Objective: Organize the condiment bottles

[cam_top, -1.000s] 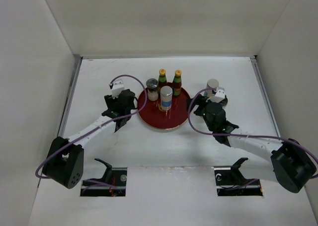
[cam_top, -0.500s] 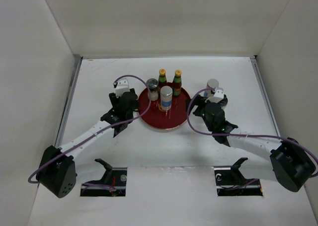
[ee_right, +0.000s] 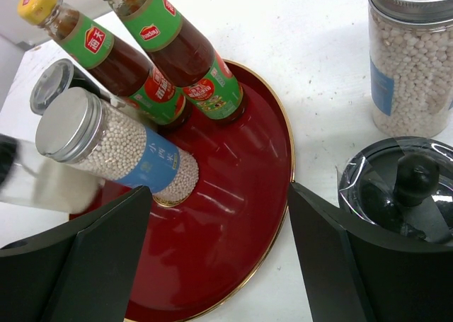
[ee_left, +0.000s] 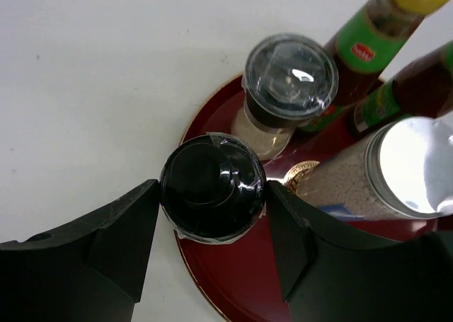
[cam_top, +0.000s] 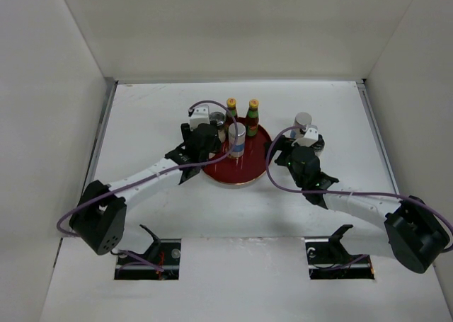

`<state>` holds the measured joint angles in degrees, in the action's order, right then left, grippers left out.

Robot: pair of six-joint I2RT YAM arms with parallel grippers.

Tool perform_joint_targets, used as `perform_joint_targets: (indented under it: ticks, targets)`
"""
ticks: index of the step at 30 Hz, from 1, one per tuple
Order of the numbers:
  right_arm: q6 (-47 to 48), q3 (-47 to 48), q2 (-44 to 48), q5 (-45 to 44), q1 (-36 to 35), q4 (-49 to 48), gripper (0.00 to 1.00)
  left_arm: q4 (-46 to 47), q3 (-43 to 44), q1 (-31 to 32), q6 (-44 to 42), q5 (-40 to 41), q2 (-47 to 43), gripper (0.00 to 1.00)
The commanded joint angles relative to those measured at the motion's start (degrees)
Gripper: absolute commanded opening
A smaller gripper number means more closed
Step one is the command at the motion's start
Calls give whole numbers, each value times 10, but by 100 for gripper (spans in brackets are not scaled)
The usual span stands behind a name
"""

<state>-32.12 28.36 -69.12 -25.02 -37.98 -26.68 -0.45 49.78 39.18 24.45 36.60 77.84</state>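
Note:
My left gripper (cam_top: 210, 139) (ee_left: 212, 194) is shut on a black-lidded shaker jar (ee_left: 212, 187), held at the left rim of the round dark-red tray (cam_top: 244, 173) (ee_left: 233, 286). On the tray stand two slim red sauce bottles (cam_top: 231, 113) (cam_top: 253, 117), a silver-lidded jar of white beads (cam_top: 236, 139) (ee_right: 113, 148) and a clear-lidded jar (ee_left: 289, 81). My right gripper (cam_top: 276, 152) (ee_right: 219, 191) is open and empty over the tray's right rim. A second black-lidded jar (ee_right: 403, 187) stands just outside its right finger. Another silver-lidded jar (cam_top: 303, 120) (ee_right: 414, 60) stands on the table behind it.
White walls close in the table on the left, back and right. The two jars to the right of the tray stand close to my right gripper. Purple cables loop over both wrists.
My left gripper has moved right from beside the tray to over its left rim, carrying the black-lidded jar. The right arm has barely moved.

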Motion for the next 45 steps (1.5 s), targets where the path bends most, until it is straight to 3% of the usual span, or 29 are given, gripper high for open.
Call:
perform_joint_targets:
  ticks: [1, 9, 19, 23, 25, 28, 32, 34, 41, 45]
  targets:
    - [5, 18, 7, -6, -6, -35, 84, 59, 37, 8, 3, -6, 7, 31]
    - [0, 17, 6, 1, -6, -35, 84, 86, 17, 9, 10, -7, 58, 49]
    - [13, 23, 11, -6, -6, -29, 81, 149, -53, 2, 24, -10, 0, 87]
    - [17, 37, 21, -6, -6, -12, 66, 191, -115, -4, 39, -7, -75, 96]
    - [27, 52, 28, -6, -6, 4, 50, 235, -164, -11, 46, -10, -122, 95]
    - [39, 88, 23, -21, -6, 43, 29, 287, -229, -20, 60, -10, -188, 78]
    - [57, 157, -4, -49, 1, 122, 21, 323, -300, -30, 85, -10, -249, 46]
    - [77, 193, -17, -71, 15, 158, 25, 326, -327, -31, 103, -14, -266, 40]
    - [164, 288, -68, -151, 91, 229, 75, 365, -376, -54, 146, -51, -264, 39]
    - [175, 338, -118, -144, 138, 303, 86, 387, -391, -56, 156, -51, -241, 39]
